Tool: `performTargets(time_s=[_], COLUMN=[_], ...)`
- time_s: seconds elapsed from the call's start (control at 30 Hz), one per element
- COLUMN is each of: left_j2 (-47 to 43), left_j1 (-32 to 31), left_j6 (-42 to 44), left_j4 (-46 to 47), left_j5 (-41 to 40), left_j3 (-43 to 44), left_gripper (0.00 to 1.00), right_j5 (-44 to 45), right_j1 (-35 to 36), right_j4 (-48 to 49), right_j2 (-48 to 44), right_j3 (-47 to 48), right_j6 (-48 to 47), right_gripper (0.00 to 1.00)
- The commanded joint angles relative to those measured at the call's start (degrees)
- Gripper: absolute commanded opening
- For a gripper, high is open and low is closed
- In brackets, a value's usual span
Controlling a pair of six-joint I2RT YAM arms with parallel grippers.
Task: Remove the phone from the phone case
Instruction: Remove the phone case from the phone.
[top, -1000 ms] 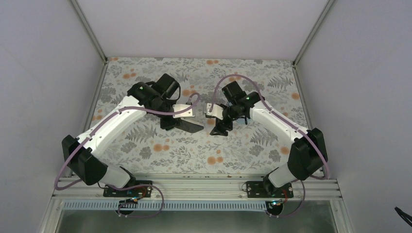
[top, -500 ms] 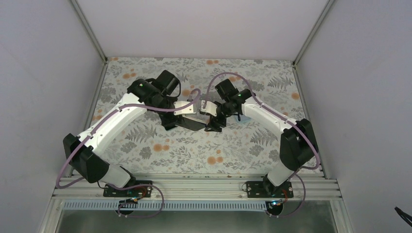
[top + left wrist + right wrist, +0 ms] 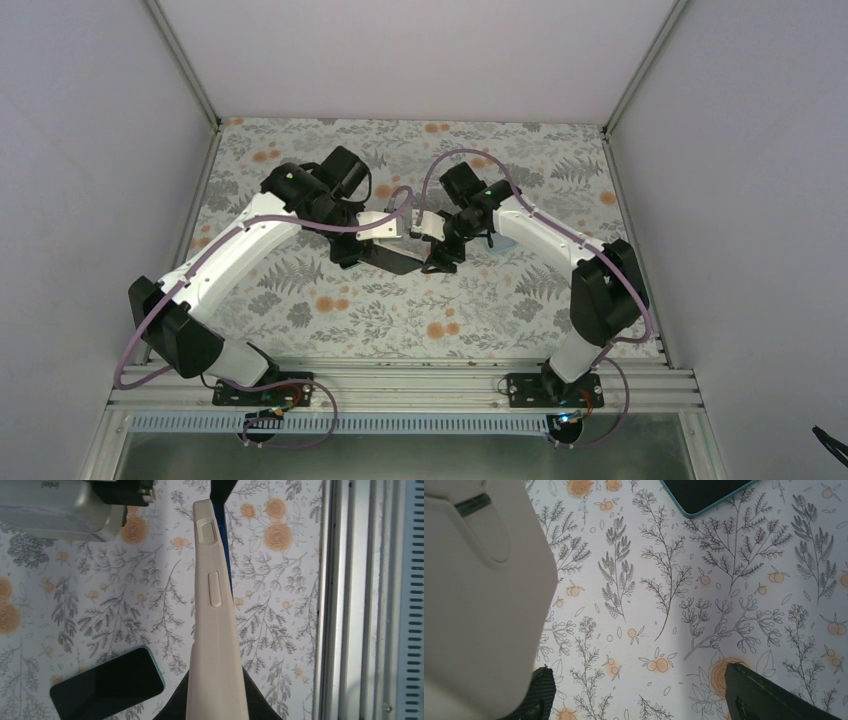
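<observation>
The phone [image 3: 107, 682] lies flat, dark face up, on the floral worktop [image 3: 280, 630], well apart from the beige phone case [image 3: 215, 630]. The case is raised edge-on above the worktop, with the left end effector [image 3: 215, 712] clamped tight on its upper end. The right end effector [image 3: 644, 695] stands wide open and grips nothing, with the case's other end just beside one of its fingers.

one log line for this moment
left claw: shut on phone case | right claw: open, beside it | phone: flat on table
</observation>
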Motion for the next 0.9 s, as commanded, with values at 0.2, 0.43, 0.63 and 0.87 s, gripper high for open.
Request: performTargets(time_s=[0.2,0.43,0.63,0.87], left_j2=[-1.62,-1.39,-1.01,-1.76], left_j1=[-0.41,-0.44,-0.4,-0.44], left_j6=[0.99,0.72,0.54,0.69], left_j4=[-0.73,-0.61,-0.09,-0.55], left_j5=[4.67,5.26,4.69,3.17], left_j3=[1.65,1.67,1.17,1.8], left_gripper=[0.02,0.02,0.02,0.02], right_j5=[-2.82,-3.79,-6.3,-6.08], right_j1=[0.13,0.13,0.22,0.22], right_j4=[-0.76,-0.22,-3.23,-5.71], right_j2=[-0.4,-0.39,0.75,-0.44], right_j3=[1.85,2.99,4.9,1.44], right_j6=[-2.46,-1.86,-2.87,-5.12], right_gripper=[0.84,0.83,0.83,0.81])
